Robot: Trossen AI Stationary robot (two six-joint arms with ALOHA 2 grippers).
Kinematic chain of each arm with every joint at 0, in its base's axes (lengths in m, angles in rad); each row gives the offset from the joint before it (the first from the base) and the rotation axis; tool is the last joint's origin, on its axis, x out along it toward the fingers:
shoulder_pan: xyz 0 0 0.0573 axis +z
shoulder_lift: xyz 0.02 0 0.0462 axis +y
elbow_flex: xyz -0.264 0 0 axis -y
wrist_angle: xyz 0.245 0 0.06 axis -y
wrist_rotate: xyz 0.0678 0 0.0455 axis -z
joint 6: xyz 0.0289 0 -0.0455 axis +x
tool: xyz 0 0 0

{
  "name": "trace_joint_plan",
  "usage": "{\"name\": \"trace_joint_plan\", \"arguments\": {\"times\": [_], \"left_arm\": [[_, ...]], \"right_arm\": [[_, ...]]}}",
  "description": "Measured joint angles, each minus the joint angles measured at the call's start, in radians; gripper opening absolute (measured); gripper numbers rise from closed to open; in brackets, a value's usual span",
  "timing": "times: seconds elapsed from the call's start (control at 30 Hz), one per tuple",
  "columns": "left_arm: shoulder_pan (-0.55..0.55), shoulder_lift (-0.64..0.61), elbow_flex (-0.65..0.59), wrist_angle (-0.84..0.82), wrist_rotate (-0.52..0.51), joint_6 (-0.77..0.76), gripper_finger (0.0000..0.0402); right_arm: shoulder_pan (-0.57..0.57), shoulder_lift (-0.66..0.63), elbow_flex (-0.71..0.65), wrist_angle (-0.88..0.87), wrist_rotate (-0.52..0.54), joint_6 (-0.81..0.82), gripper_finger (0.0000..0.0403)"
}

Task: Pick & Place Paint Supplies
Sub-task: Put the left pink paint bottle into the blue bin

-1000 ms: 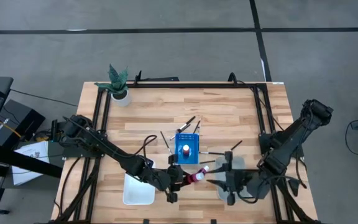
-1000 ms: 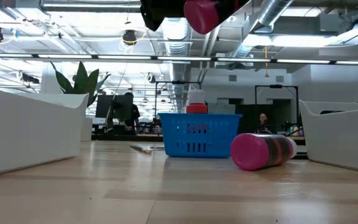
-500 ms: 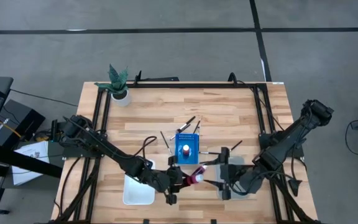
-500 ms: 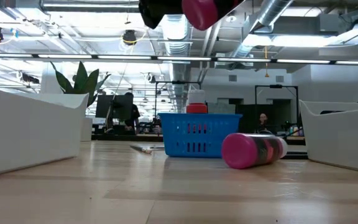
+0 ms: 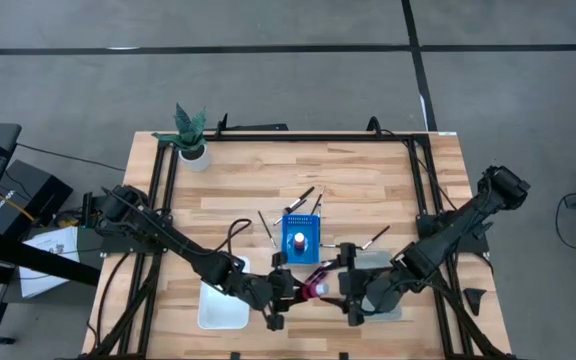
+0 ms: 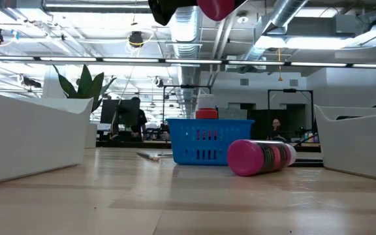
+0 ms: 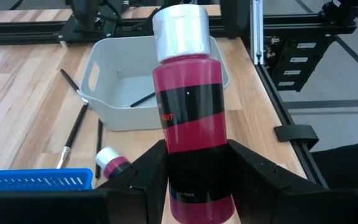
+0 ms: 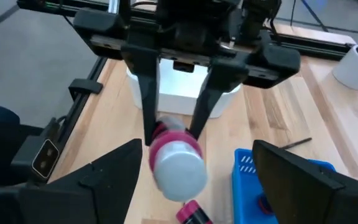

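Note:
My left gripper is shut on a red paint bottle with a white cap and holds it over the table's near middle. My right gripper faces the cap from the table's right. It is open, with its fingers wide on either side and touching nothing. A second red bottle lies on its side on the wood next to the blue rack. Another bottle stands in that rack. Thin dark brushes lie flat on the table. My left gripper pinches the bottle's lower body, near its base, between its two fingers. The fingers come from the table's left, slanting a little down, and lie along the bottle. The bottle is lifted clear of the table, its white cap pointing toward my right gripper.
A white tray sits at the near edge under my left arm. A grey tray with a brush in it lies under my right arm. A potted plant stands at the far left corner. The table's far half has bare wood.
My right gripper has moved toward the table's left, opening around the cap of the held bottle. The bottle lying on the table has rolled a little toward the table's left. My left gripper has kept the held bottle in place.

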Motion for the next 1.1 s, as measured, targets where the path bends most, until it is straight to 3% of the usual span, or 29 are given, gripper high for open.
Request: {"name": "trace_joint_plan", "arguments": {"times": [0.67,0.87,1.1], "left_arm": [[-0.003,0.000,0.000,0.027,0.002,0.006,0.0138],[-0.003,0.000,0.000,0.034,0.005,0.006,0.0138],[-0.002,0.000,0.000,0.041,0.004,0.006,0.0138]], "right_arm": [[0.001,0.000,0.000,-0.016,-0.041,0.005,0.0296],[-0.004,0.000,0.000,-0.016,-0.049,0.005,0.0249],[-0.015,0.000,0.000,-0.014,-0.061,0.005,0.0167]]}}
